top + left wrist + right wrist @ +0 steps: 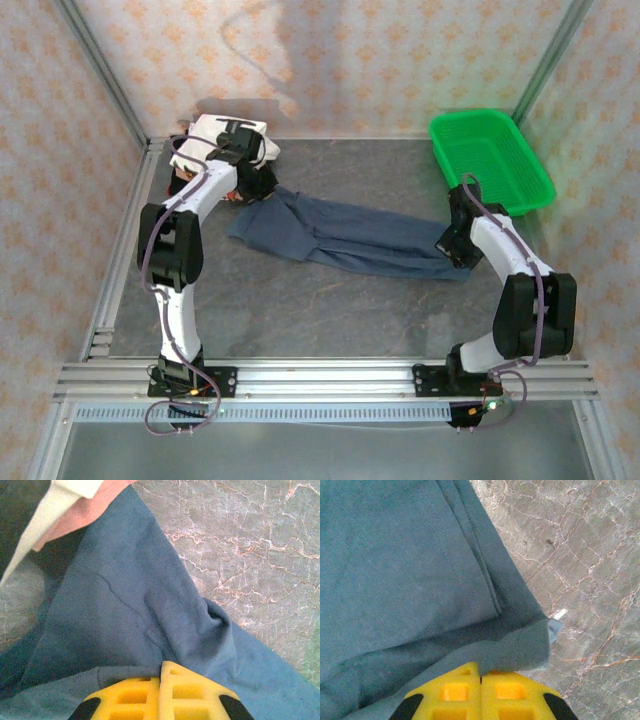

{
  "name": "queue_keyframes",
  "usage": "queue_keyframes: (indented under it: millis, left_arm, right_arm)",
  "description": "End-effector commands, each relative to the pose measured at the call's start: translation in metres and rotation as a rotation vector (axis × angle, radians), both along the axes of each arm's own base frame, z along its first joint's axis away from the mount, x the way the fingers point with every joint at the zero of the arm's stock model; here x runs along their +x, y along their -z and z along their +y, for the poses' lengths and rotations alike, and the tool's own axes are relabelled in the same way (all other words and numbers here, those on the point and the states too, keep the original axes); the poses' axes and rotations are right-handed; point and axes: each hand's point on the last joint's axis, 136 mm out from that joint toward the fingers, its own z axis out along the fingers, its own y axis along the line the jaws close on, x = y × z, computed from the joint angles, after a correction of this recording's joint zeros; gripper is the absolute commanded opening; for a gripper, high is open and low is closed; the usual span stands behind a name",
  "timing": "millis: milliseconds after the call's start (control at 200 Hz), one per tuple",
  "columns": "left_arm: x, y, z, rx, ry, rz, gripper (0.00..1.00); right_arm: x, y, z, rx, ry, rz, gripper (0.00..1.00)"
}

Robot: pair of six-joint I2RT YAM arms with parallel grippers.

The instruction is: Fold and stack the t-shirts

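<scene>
A dusty navy-blue t-shirt (350, 235) lies stretched in a long band across the middle of the table. My left gripper (252, 182) is at its back left end, next to a stack of folded t-shirts (225, 140) topped by a white one with black print. The left wrist view has the yellow fingers (162, 667) shut on a fold of the blue cloth (125, 605), with white and pink folded cloth (55, 505) just beyond. My right gripper (452, 245) holds the shirt's right end. There its fingers (480, 667) are pinched shut on a corner of the blue cloth (405, 570).
A green plastic mesh basket (490, 160) stands at the back right, close behind the right arm. Patterned walls and metal frame posts close in the back and sides. Bare grey marbled tabletop (300, 310) lies between the shirt and the arm bases.
</scene>
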Motion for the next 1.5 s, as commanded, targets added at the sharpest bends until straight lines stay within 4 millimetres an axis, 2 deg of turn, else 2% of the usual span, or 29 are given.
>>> queue_keyframes:
  millis: [0,85,175,255,295,360,400,460,505,525,570,651,726,736,821,896,956,1081,1236,1491]
  left_arm:
    - [0.01,0.004,0.002,-0.016,-0.012,0.008,0.08]
    - [0.012,0.004,0.004,-0.01,-0.026,-0.003,0.09]
    - [0.021,-0.01,0.006,-0.027,-0.045,-0.05,0.1]
    - [0.026,-0.017,0.003,-0.04,-0.031,-0.061,0.15]
    - [0.026,-0.016,0.002,-0.041,-0.024,-0.054,0.24]
    - [0.022,-0.016,0.006,-0.027,-0.027,-0.047,0.46]
    - [0.02,-0.022,0.01,-0.03,-0.039,-0.06,0.53]
    - [0.015,-0.044,0.016,-0.048,-0.066,-0.114,0.6]
    - [0.006,-0.064,0.021,-0.044,-0.069,-0.156,0.64]
    - [-0.002,-0.083,0.023,-0.037,-0.065,-0.188,0.65]
    - [-0.02,-0.098,0.028,-0.025,-0.066,-0.21,0.68]
    - [-0.058,-0.107,0.036,-0.007,-0.064,-0.219,0.69]
    - [-0.091,-0.097,0.045,-0.004,-0.077,-0.208,0.69]
    - [-0.093,-0.1,0.045,-0.01,-0.08,-0.22,0.68]
    - [-0.119,-0.074,0.052,-0.031,-0.09,-0.2,0.65]
    - [-0.134,-0.051,0.054,-0.074,-0.099,-0.197,0.56]
    - [-0.138,-0.035,0.053,-0.112,-0.101,-0.214,0.51]
    - [-0.139,-0.007,0.045,-0.183,-0.061,-0.219,0.48]
    - [-0.14,0.028,0.044,-0.161,-0.022,-0.141,0.43]
    - [-0.137,0.064,0.049,-0.112,-0.012,-0.057,0.39]
  right_arm:
    - [-0.002,0.006,-0.008,-0.04,-0.005,0.021,0.01]
    - [-0.001,0.009,-0.006,-0.029,-0.006,0.025,0.01]
    - [-0.001,0.01,-0.006,-0.025,-0.006,0.026,0.01]
    - [0.001,0.009,-0.005,-0.023,-0.007,0.02,0.01]
    - [0.002,0.01,-0.005,-0.02,-0.008,0.019,0.01]
    - [0.002,0.01,-0.004,-0.015,-0.009,0.019,0.01]
    - [0.003,0.01,-0.003,-0.011,-0.011,0.02,0.01]
    - [0.003,0.011,-0.002,-0.006,-0.009,0.019,0.01]
    - [0.003,0.011,-0.002,-0.003,-0.009,0.018,0.01]
    - [0.003,0.011,-0.002,-0.003,-0.008,0.018,0.01]
    - [0.004,0.01,-0.001,0.002,-0.01,0.015,0.01]
    - [0.004,0.01,-0.001,0.005,-0.011,0.011,0.01]
    - [0.003,0.012,0.001,0.012,-0.011,0.016,0.01]
    - [0.003,0.012,0.001,0.014,-0.01,0.017,0.01]
    - [0.003,0.013,0.002,0.023,-0.009,0.015,0.01]
    - [0.004,0.013,0.002,0.023,-0.013,0.017,0.01]
    - [0.006,0.013,0.002,0.022,-0.018,0.022,0.01]
    - [0.008,0.012,0.002,0.017,-0.027,0.028,0.01]
    - [0.008,0.012,0.001,0.012,-0.033,0.035,0.01]
    - [0.007,0.011,0.001,0.008,-0.03,0.033,0.01]
